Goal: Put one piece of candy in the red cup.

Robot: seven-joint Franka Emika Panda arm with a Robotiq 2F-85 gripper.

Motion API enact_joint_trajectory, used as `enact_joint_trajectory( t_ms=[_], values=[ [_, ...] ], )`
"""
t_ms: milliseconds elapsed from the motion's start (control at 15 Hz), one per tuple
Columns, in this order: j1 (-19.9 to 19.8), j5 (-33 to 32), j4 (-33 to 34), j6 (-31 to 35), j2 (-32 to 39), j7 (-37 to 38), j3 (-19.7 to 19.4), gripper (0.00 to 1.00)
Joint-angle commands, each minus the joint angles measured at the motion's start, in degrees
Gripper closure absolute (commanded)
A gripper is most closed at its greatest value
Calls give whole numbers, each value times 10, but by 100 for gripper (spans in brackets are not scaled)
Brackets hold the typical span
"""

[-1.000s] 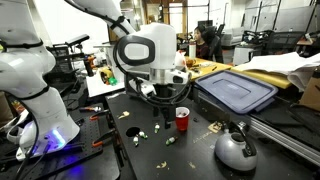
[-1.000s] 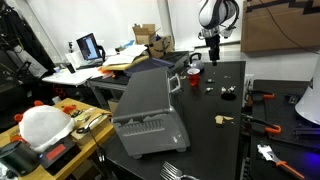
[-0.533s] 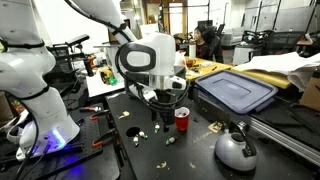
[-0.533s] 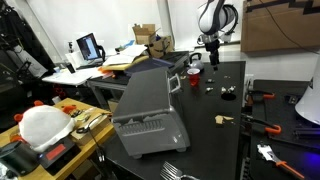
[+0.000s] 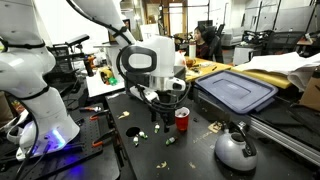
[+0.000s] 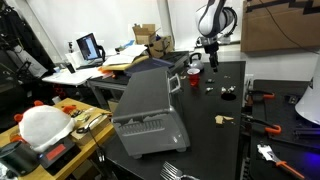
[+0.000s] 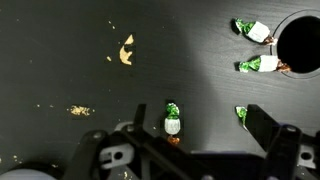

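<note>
In the wrist view my gripper is open, its fingers low over the black table. A white candy in a green wrapper lies between the fingers, closer to the left one. A second green candy lies partly hidden by the right finger. Two more candies lie beside a dark round opening with a grey edge, which looks like a hole in the table. In an exterior view the red cup stands upright just right of the gripper. The gripper also shows in the other exterior view.
Loose candies lie scattered on the table. A grey toaster oven stands in front of the cup in an exterior view. A metal kettle sits at the front. Yellow crumbs lie on the table.
The gripper has sunk a little toward the table beside the cup. The cup and the candies have not moved.
</note>
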Motion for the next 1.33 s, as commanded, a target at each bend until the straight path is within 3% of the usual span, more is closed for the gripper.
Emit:
enact_joint_trajectory(
  t_ms=[0,1267],
  values=[
    [-5,-14,-3,15,0,-4,6,0],
    [-11,8,23,13,26,-12,21,0]
  ],
)
